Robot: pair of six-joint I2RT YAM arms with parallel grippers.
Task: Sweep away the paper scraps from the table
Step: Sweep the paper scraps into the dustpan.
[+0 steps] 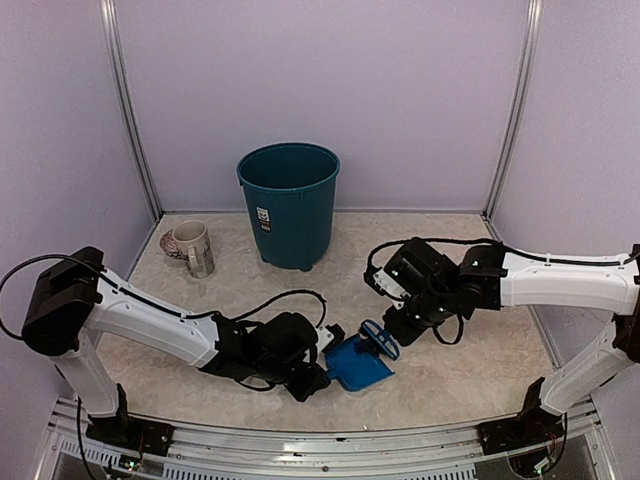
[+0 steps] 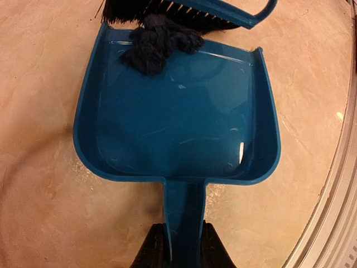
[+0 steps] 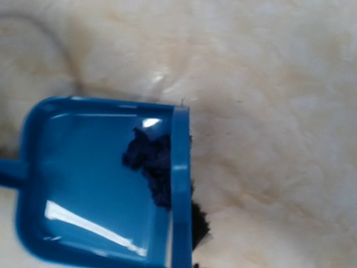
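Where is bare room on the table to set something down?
Bare: the beige marble-patterned table between the blue plastic dustpan and the right arm's base; also between the patterned cream mug and the left arm. Crowded: around the dustpan and blue hand brush.

The dustpan (image 2: 178,123) is smooth, glossy blue plastic, catching bright highlights. The scrap (image 2: 159,44) in it is crumpled dark paper, matt and rough. The brush (image 2: 240,21) has a shiny plastic back and coarse black bristles. The table (image 2: 44,84) is smooth, marble-patterned, faintly sheened; its rail (image 1: 300,435) is metal
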